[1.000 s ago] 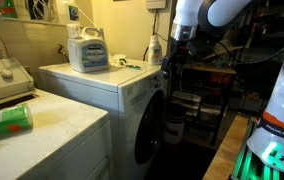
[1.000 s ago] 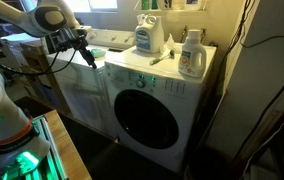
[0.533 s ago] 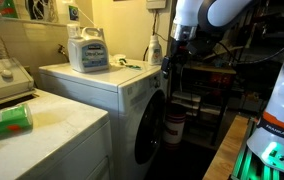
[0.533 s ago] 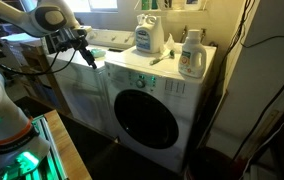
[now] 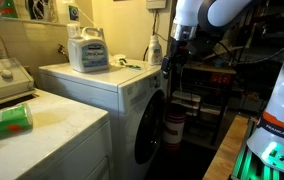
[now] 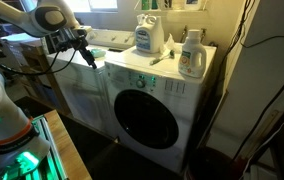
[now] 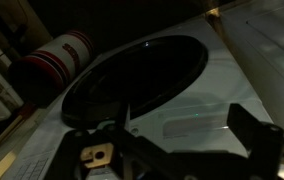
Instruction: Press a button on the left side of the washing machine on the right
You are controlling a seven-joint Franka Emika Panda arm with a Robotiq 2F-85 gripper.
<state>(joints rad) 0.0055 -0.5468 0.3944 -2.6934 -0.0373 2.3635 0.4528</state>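
Wrist view: the washing machine (image 7: 197, 125) lies just ahead of the jaws, and its dark round door (image 7: 132, 85) sits past their tips. The jaws stand parted, with the white front showing between them, and they grip nothing. In an exterior view they hang close beside the machine's upper front corner; contact cannot be told. A large detergent jug (image 6: 150, 36) and a smaller bottle (image 6: 190, 53) stand on its top, well beyond the jaws. A flat-topped white machine (image 6: 82, 95) sits below them.

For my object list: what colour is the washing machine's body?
The washing machine is white; an exterior view shows it best.
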